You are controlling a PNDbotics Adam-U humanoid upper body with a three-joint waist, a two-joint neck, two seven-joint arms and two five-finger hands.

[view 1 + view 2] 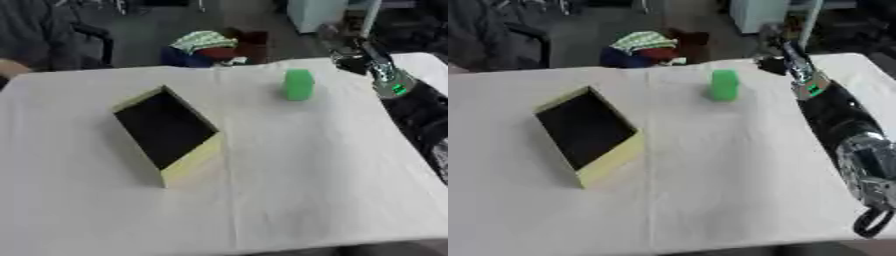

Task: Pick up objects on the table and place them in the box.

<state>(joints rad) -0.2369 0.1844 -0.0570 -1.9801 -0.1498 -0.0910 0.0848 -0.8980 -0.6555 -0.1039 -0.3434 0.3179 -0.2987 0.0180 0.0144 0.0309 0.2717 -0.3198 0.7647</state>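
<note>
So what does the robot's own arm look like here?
Only the right arm shows: mostly black casing, a silvery metallic section lower down, and a small green marking near the wrist. The right hand is dark; its fingers are spread open.

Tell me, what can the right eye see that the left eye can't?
Only the right eye view shows the right arm's long silver and black forearm running off the right edge near the bottom. Only the left eye view shows a person's arm at the far left edge. Both show the green block, the yellow box, the white table and the right hand, its fingers spread open.
</note>
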